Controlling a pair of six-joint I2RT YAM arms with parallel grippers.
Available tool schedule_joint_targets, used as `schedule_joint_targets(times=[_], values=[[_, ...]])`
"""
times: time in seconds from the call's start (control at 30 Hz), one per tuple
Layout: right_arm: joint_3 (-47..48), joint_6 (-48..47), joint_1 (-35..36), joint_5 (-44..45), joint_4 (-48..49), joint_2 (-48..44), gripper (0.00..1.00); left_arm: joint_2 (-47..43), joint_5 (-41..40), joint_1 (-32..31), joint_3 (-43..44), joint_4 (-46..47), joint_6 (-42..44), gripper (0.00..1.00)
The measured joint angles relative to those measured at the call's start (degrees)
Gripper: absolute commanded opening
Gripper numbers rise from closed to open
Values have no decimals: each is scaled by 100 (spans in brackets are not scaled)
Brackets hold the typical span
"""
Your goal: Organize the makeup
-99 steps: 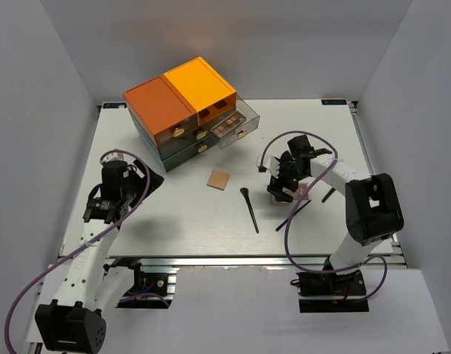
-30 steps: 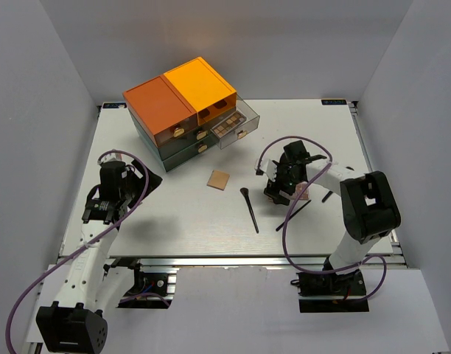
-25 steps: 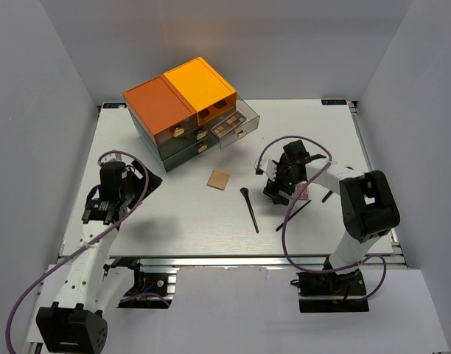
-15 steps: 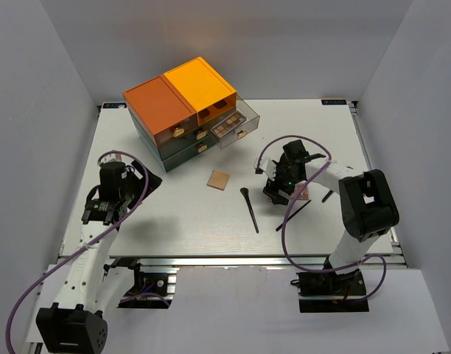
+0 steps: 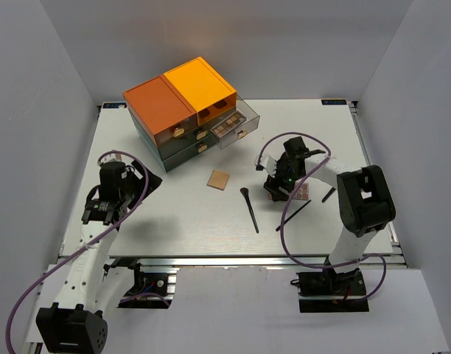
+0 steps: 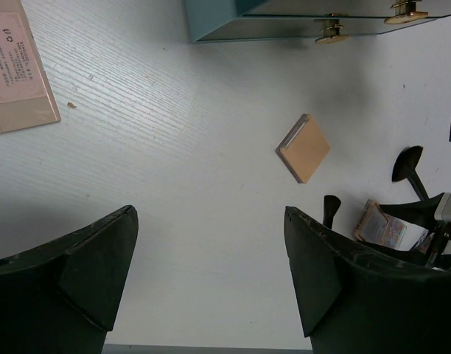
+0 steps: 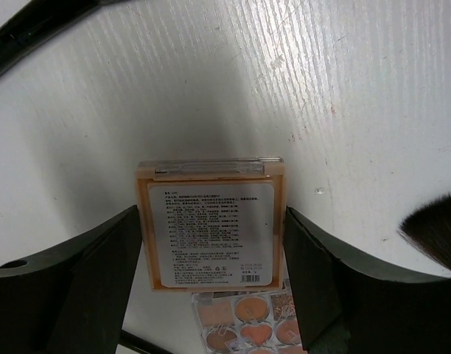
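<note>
- While the right fingers hung low over the right half of the counter, a flat orange case with a printed label lay between them.
- Those fingers were spread wide, one at each side of the case, with their inner faces right at its edges. I cannot tell whether they pressed on it.
- A palette of round brown and pink pans lay under one end of the case and was partly covered by it.
- Seen from above, a black brush lay just left of the right fingers, with its head pointing away from the arms.
- A second brush slanted just in front of those fingers, and a short black stick lay to their right.
- A tan compact lay flat and alone at mid counter, between the drawer box and the black brush, touching neither.
- The drawer box, orange on top, stood at the far left of the counter.
- One clear drawer was pulled out, and a second palette lay inside it.
- The left fingers were spread apart with nothing between them, held over bare counter on the left side.
- A flat pink box with small print lay in the upper left corner of the left wrist view, well apart from those fingers.
</note>
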Motion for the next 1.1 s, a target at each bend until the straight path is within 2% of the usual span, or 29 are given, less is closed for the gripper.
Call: schedule_joint_targets(times=[0.2, 0.43, 0.57, 0.63, 0.87, 1.1], values=[[55, -15, -48, -76, -28, 44, 53, 7, 0, 0, 4, -2, 15, 90], [68, -9, -66, -162, -37, 44, 26, 44, 0, 2, 28, 0, 35, 90], [74, 26, -66, -186, -44, 44, 18, 46, 0, 2, 28, 0, 39, 90], [76, 63, -66, -208, -50, 37, 11, 46, 0, 2, 28, 0, 39, 90], [76, 350, -66, -352, -232, -212, 0, 46, 0, 4, 28, 0, 39, 90], [179, 647, -66, -553, -273, -638, 0, 44, 0, 4, 28, 2, 37, 90]])
